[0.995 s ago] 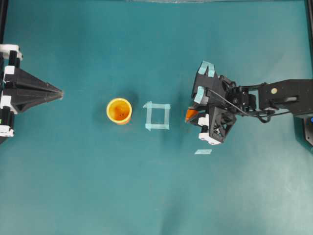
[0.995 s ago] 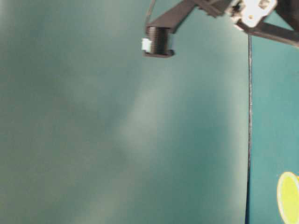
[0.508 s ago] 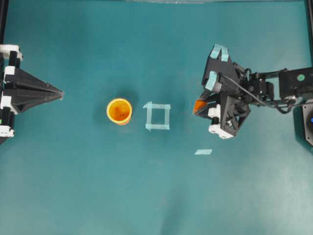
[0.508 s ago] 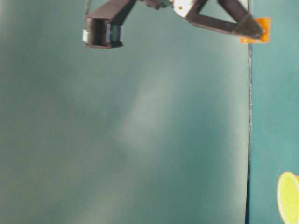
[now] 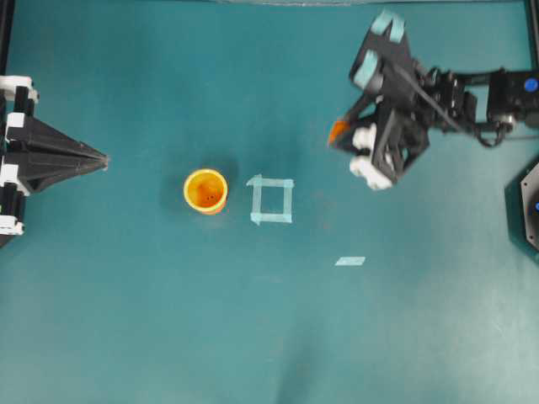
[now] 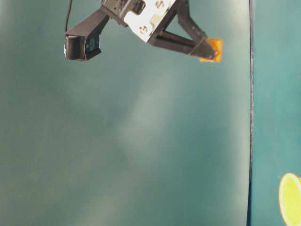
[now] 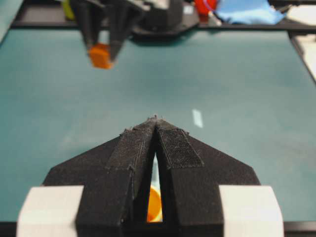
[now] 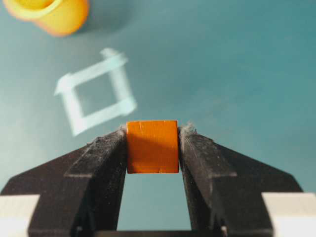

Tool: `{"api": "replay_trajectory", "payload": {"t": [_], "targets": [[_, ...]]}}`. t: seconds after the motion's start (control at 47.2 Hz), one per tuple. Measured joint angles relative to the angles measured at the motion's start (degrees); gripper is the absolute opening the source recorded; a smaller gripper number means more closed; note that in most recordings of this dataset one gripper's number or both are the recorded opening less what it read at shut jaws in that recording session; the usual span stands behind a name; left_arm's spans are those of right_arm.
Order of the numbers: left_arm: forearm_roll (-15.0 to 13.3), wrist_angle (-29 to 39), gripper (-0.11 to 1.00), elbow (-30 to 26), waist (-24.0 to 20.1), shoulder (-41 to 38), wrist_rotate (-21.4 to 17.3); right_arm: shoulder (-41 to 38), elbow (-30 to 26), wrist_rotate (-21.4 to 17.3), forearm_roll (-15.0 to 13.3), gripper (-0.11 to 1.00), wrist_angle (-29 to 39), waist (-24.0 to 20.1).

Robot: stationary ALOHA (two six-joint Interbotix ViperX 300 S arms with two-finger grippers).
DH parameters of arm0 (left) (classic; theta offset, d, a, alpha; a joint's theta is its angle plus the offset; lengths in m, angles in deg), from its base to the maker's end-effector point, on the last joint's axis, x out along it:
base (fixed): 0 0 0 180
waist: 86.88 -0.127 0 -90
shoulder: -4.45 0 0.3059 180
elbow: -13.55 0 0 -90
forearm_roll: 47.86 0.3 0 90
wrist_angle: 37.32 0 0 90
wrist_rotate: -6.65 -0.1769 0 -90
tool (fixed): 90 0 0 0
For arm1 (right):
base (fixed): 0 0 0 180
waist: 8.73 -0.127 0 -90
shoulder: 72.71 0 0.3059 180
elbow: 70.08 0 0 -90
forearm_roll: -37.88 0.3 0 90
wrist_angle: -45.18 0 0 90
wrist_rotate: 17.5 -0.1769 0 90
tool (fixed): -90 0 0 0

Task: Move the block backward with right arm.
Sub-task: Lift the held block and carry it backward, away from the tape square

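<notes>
Block (image 8: 152, 146): orange cube, pinched between the two fingers of the right hand; seen in the overhead view at upper right of centre (image 5: 338, 130), off the worktop surface in the table-level view (image 6: 212, 48).
Right hand (image 8: 153, 143): clamped on the block, one finger against each side face; fingertips level with the block's upper edge in the wrist view. In the overhead view (image 5: 341, 135), at upper right, pointing toward frame left, image slightly blurred.
Right arm (image 5: 472, 93): black, with white joints and teal tape patches; enters from the right edge, upper part of the overhead view.
Left hand (image 7: 155, 123): fingers pressed together, tips meeting in a point; at the left edge of the overhead view (image 5: 101, 158), pointing toward frame right.
Cup (image 5: 205, 190): yellow-orange, upright, open top; left of centre in the overhead view, well apart from the block.
Tape square (image 5: 271, 200): pale outline on the worktop, just right of the cup, nothing inside it.
Tape strip (image 5: 349, 261): short pale piece, below and right of the square.
Worktop (image 5: 168, 320): teal surface carrying cup and tape marks.
</notes>
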Motion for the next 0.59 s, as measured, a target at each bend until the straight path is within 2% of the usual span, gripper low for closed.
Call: {"api": "replay_trajectory", "payload": {"t": [0.233,0.593], "targets": [[0.0,0.0,0.0,-0.1,0.0,0.0,0.0,-2.0,-2.2,0.1,-0.7,0.41,0.1,5.0],[0.0,0.0,0.0,-0.2,0.0,0.1,-0.2,-6.1,-7.5,0.4,-4.9,0.41,3.3,12.3]]}}
